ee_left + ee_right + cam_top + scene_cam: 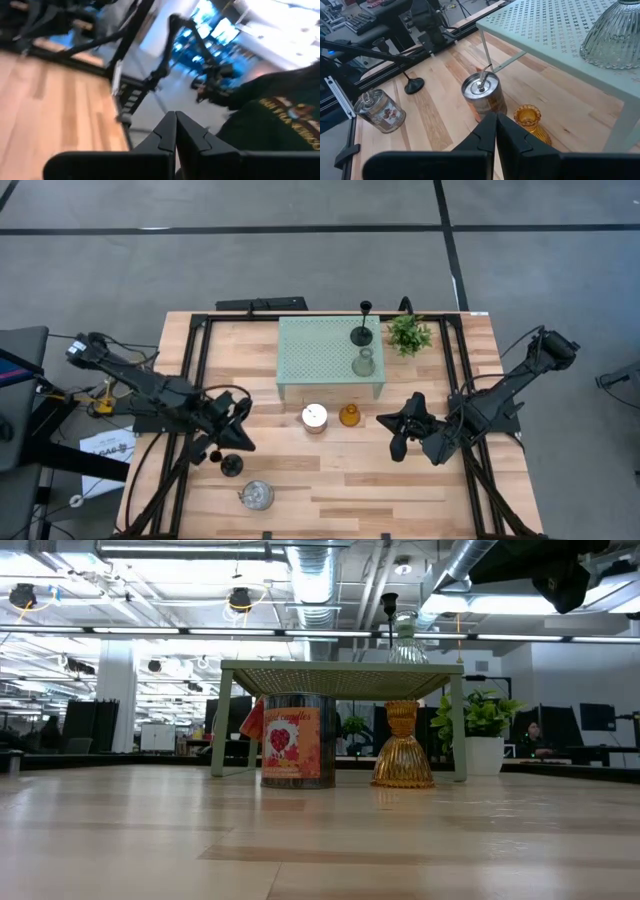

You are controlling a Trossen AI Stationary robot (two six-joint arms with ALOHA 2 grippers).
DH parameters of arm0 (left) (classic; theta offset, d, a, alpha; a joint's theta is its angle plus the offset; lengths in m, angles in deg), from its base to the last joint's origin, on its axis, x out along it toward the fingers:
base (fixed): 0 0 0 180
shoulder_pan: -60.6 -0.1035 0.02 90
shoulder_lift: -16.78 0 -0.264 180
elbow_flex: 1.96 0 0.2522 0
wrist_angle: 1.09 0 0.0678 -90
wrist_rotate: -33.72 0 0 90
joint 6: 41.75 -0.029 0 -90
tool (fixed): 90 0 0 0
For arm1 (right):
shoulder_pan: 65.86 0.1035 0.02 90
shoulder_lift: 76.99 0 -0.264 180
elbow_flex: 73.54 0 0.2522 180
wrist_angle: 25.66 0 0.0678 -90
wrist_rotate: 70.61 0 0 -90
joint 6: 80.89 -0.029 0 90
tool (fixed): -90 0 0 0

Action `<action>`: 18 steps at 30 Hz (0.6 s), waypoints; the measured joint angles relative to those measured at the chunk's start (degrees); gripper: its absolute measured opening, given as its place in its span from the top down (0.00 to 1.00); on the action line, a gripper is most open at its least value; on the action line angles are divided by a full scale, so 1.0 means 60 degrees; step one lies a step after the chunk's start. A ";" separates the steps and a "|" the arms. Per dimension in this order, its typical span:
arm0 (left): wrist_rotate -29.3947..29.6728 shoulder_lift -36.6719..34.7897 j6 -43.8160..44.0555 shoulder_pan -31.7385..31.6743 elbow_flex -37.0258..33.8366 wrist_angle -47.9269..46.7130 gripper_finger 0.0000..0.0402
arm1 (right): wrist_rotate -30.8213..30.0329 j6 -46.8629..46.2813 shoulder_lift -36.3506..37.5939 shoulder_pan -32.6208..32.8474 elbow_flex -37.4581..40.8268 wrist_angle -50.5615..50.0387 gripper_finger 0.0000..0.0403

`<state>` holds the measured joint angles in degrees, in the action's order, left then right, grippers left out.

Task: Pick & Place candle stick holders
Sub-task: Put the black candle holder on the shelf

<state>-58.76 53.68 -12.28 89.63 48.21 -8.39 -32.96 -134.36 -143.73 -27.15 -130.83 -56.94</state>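
- High view: pale green stand (330, 358) at the back middle of the bench (330, 500). On its right end, a black stemmed holder (362, 332) and, just in front of it, a clear glass holder (364, 363). On the bench in front of the stand, a silvery cup (315, 418) and an amber glass holder (349, 416) side by side. A second black stemmed holder (231, 464) stands front left, a second silvery cup (256, 496) nearer the front edge. Potted plant (408, 334) right of the stand. Left gripper (237, 427) hangs just behind the front-left black holder; right gripper (402, 430) sits right of the amber holder.
- Low view: silvery cup (297, 741) with a printed label and ribbed amber glass holder (403, 747) stand before the stand (340, 675); no gripper clearly shows.
- Left wrist view: left fingers (172, 135) pressed together, holding nothing, pointing off the bench edge.
- Right wrist view: right fingers (495, 132) pressed together, empty, aimed at the silvery cup (482, 94) and amber holder (530, 120); the far cup (379, 111) and black holder (410, 80) lie beyond.
- Handling, by judgement: glass items rigid, slippery, breakable; grip at the narrow neck. Black holders light, top-heavy; pinch the stem. Cups stiff; grip across the rim.
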 joint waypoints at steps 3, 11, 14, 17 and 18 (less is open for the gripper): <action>0.1097 0.0163 0.0097 0.0596 0.1004 -0.2206 0.99 | 0.0004 0.0000 0.0000 0.0000 0.0000 0.0000 0.99; 0.1756 0.1209 0.1955 0.1556 0.2932 -0.5928 0.99 | 0.0008 -0.0007 0.0000 -0.0054 0.0000 0.0004 0.99; 0.1458 0.1781 0.2865 0.1802 0.3367 -0.7374 0.99 | 0.0183 -0.0025 0.0000 -0.0175 0.0000 0.0006 0.99; 0.0679 0.2386 0.4221 0.1950 0.3581 -0.9010 0.99 | 0.0549 -0.0029 0.0000 -0.0364 0.0000 0.0006 0.99; 0.0298 0.2575 0.4621 0.1979 0.3622 -0.9430 0.99 | 0.0686 -0.0025 0.0000 -0.0439 0.0000 0.0004 0.99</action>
<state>-56.97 69.13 15.44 101.51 69.94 -64.96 -28.85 -134.52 -143.73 -29.78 -130.83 -56.92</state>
